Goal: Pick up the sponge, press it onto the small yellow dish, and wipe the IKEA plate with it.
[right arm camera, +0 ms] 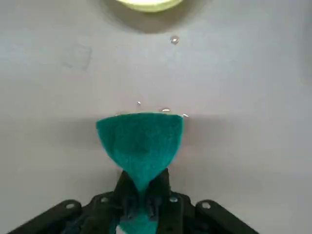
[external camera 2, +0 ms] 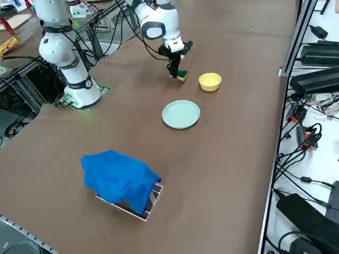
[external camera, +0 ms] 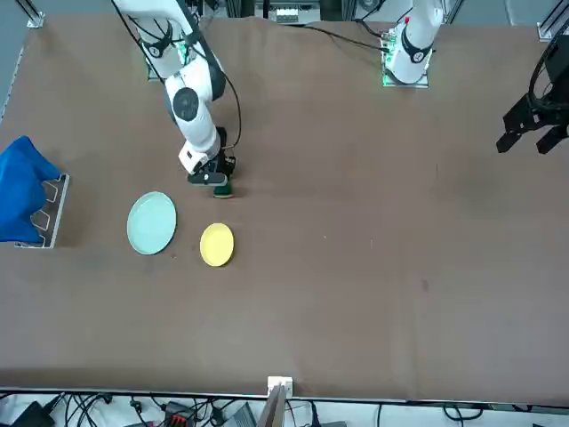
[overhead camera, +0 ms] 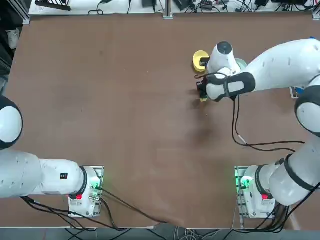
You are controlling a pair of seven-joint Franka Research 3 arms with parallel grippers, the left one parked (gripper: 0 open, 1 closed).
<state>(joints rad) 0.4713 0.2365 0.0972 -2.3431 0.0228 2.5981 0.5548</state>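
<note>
Right gripper (right arm camera: 141,197) pinched the sponge (right arm camera: 140,144); small yellow dish (external camera: 217,244) and IKEA plate (external camera: 151,222) sat empty nearby, with open table (external camera: 400,222) beyond.

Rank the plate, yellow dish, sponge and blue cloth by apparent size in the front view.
1. Blue cloth, though cut off by the picture's edge.
2. Plate.
3. Yellow dish.
4. Sponge, partly hidden by the right gripper shut on it.

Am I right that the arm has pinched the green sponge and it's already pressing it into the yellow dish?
Not quite. The right gripper has its jaws shut on the sponge, but the right side view shows it just above the table beside the small yellow dish, not in it.
</note>
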